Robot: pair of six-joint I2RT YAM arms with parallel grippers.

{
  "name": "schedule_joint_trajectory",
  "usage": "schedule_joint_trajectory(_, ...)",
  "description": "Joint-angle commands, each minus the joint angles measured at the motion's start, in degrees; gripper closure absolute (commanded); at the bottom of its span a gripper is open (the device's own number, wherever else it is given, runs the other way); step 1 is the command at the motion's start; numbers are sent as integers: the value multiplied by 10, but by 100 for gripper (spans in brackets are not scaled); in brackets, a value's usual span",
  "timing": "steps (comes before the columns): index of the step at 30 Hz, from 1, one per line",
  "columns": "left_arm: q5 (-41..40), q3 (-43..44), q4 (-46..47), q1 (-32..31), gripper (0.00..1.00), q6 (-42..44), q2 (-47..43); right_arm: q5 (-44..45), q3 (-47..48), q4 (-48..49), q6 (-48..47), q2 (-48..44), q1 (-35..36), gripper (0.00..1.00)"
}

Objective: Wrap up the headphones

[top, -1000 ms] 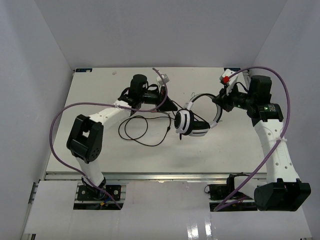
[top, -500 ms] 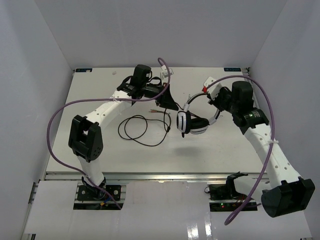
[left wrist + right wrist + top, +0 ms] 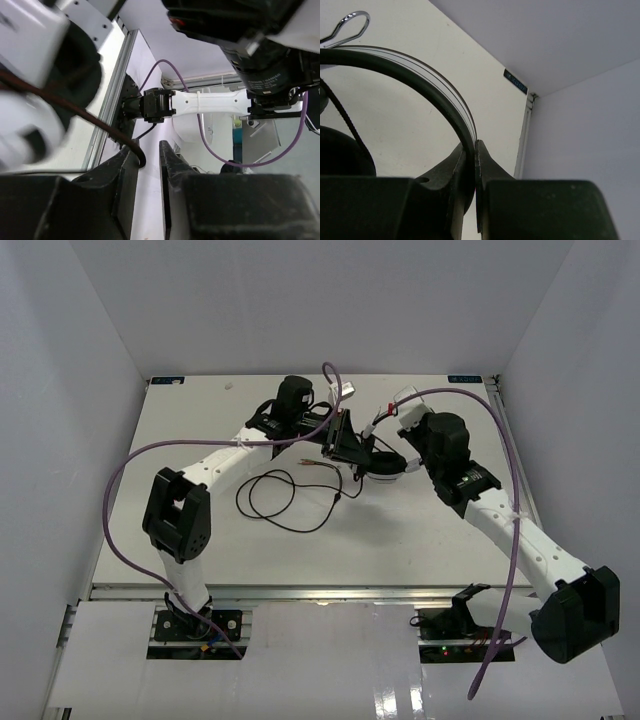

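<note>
Both sides on the headphones [image 3: 381,468]: right jaws clamp the headband [image 3: 420,82], left jaws open at the cable [image 3: 100,125]

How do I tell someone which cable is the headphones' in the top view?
On the white table, look on the near side of the left arm, left of centre. The headphones' cable lies there in loose loops. It is thin and dark, unlike the thick purple cables arching over the arms.

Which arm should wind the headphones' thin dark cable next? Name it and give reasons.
Left. The thin dark cable runs into the gap of the left gripper, while the right gripper is shut on the black-and-white headband, so it likely anchors.
</note>
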Motion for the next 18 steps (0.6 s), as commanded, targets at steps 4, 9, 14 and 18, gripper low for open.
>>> schedule_joint_trajectory(4,-28,-69,202,-7,54,-179,-69,36,59,0,182,42,-3,92)
schedule_joint_trajectory(9,-66,-103,239,-29,39,-162,-65,-49,119,-73,286,83,-21,92)
schedule_joint_trajectory(14,-95,-134,252,-47,32,-117,-51,-170,185,-132,386,116,-62,92)
schedule_joint_trajectory(18,-148,-149,254,-78,31,-56,-57,-241,226,-161,455,140,-112,92)
